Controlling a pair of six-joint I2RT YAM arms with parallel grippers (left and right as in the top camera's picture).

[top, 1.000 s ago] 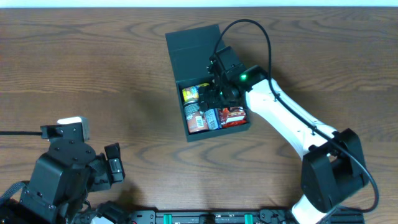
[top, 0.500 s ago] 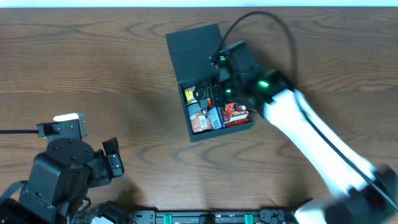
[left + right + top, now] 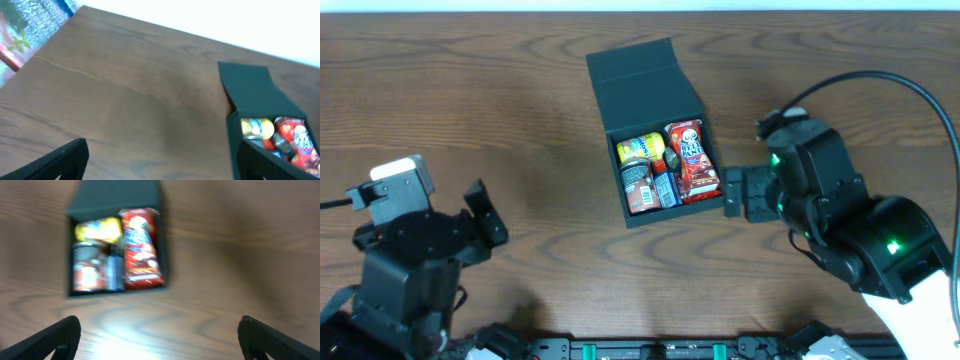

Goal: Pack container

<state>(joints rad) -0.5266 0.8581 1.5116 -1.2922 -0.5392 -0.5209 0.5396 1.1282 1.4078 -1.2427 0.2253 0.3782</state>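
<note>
Container (image 3: 650,95) sits about mid-table, a bit to the far side. It is open, with the lid laid back flat on the wood on the far side and the tray part on the near side. The long axis of tray plus lid runs far to near and is skewed, so the far end leans left and the near end leans right. The opening faces straight up. The hinge edge is between the lid and the tray.

Inside the tray I see:
- a yellow can (image 3: 640,149) at the far-left corner
- a red snack pack (image 3: 690,160) lying lengthwise along the right wall
- a dark can with a red label (image 3: 636,188) at near left
- a small blue item (image 3: 665,190) between the can and the red pack

Everything is packed tight and touching. In the right wrist view it is blurred, so I can't read the labels.

My right gripper (image 3: 745,193) is just beside the tray's near-right corner. The jaws are spread wide with nothing between them. In the right wrist view both fingers (image 3: 55,342) sit at the bottom corners, with bare table between them and the container (image 3: 117,200) ahead.

My left gripper (image 3: 483,215) is well apart from the container, at the near-left of the table. It is spread too, and empty. The left wrist view shows one finger (image 3: 62,160) low on the left and the container (image 3: 250,90) off to the right.

Wooden table (image 3: 470,110) under everything.
</note>
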